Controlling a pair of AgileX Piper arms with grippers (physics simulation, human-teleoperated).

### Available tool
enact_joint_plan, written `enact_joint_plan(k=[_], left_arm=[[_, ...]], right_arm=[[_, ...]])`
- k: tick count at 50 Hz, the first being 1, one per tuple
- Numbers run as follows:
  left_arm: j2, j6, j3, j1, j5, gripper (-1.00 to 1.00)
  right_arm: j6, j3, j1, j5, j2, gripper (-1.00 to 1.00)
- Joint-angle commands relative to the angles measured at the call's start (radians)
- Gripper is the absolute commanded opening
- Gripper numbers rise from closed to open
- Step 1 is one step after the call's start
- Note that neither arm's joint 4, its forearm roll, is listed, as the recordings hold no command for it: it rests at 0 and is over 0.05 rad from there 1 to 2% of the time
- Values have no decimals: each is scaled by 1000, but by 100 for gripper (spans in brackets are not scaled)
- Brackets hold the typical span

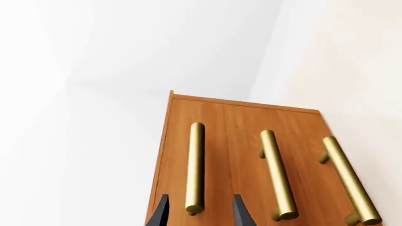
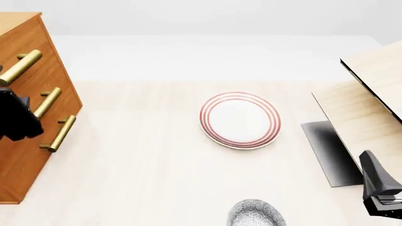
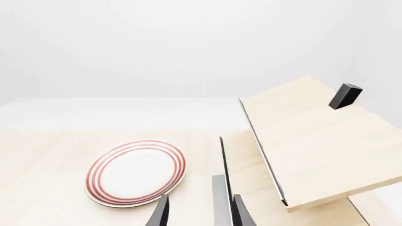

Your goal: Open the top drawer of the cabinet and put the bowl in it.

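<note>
The orange-brown cabinet point(image 2: 25, 155) stands at the table's left, all three drawers shut. In the left wrist view my left gripper point(image 1: 201, 213) is open, its two dark fingertips point(image 1: 161, 212) flanking the near end of the top drawer's brass handle point(image 1: 195, 165) without closing on it. From the front it shows as a dark mass point(image 2: 16, 115) against the cabinet face. The speckled bowl point(image 2: 254, 214) sits at the table's near edge, partly cut off. My right gripper point(image 3: 201, 214) is open and empty; the front view shows it point(image 2: 372, 169) right of the bowl.
A flat white plate with red rings point(image 2: 240, 120) lies mid-table. A pale light-wood unit point(image 2: 364, 108) with a dark panel point(image 2: 330, 153) fills the right side, just ahead of my right gripper. Two lower brass handles point(image 1: 276, 174) sit beside the top one.
</note>
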Motion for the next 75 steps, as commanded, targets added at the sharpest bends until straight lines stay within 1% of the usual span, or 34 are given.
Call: enact_joint_plan(k=[1,3,8,22,23,34,40,46,53,59,68,75], left_arm=[[98,0,-32,17,-68,100],[104,-9,-57,17,-49,100],[128,-6,-80,23,-56,100],[135,-6,-90,58,-60,100],[133,-6,-87,59,-64,-100],[119,4,-57,41,-75,-100],[120,23,-46,13,-87,-100],[139,50,-22,-15,-129,-100],[141,47,-33,-49,-130,-100],[168,57,-44,-86,-145,-100],[142,47,-54,-138,-117,-100],[146,66,-41,-167,-134,-100]], right_arm=[[0,1,0,7,-9,100],[0,1,0,7,-8,100],[0,1,0,7,-9,100],[0,1,0,7,-8,100],[0,1,0,7,-9,100],[0,1,0,7,-9,100],[1,1,0,7,-8,100],[0,1,0,7,-8,100],[0,1,-1,3,-4,100],[1,1,-1,3,-4,100],[1,1,-1,6,-6,100],[1,0,-1,6,-7,100]])
